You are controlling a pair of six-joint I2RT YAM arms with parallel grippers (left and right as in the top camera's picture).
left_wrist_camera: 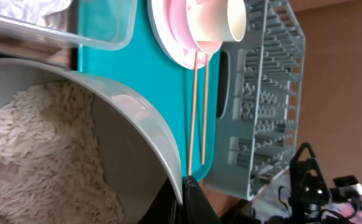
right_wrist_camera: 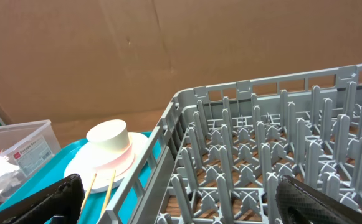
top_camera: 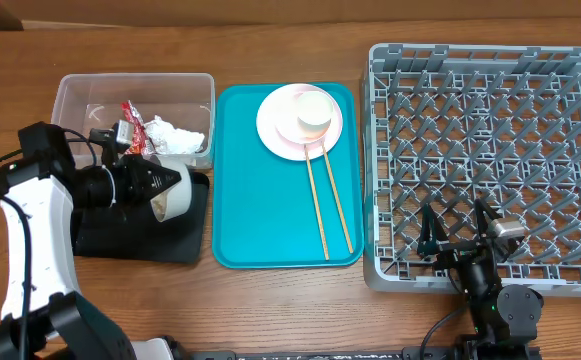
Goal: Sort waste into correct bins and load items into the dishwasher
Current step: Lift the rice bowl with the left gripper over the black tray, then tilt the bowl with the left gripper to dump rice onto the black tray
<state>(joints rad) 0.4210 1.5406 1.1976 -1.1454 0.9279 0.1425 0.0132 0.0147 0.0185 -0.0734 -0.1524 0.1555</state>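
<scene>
- Clear tub [top_camera: 73, 98]: stands at the far left of the table. It holds the crumpled white tissue [top_camera: 180, 140] and the red printed wrapper [top_camera: 135, 127], side by side.
- Black tray [top_camera: 130, 240]: lies flat, just in front of the tub.
- Bowl [top_camera: 175, 195]: pale grey, tipped on its side above the black tray. The left pincer [top_camera: 155, 188] pinches its rim, and loose white rice [left_wrist_camera: 31, 143] lies inside.
- Plate [top_camera: 270, 125]: round, pink-white, on the far part of the teal tray [top_camera: 260, 200]. The white cup [top_camera: 315, 111] sits on top of it.
- Chopsticks [top_camera: 316, 200]: two thin wooden sticks, nearly parallel, running from the plate's near edge along the teal tray.
- Dish rack [top_camera: 470, 52]: grey and square, with lattice walls and upright pegs, just right of the teal tray.

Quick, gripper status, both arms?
Left gripper: shut on the bowl of rice, over the black tray.
Right gripper: open, empty, above the dish rack.
</scene>
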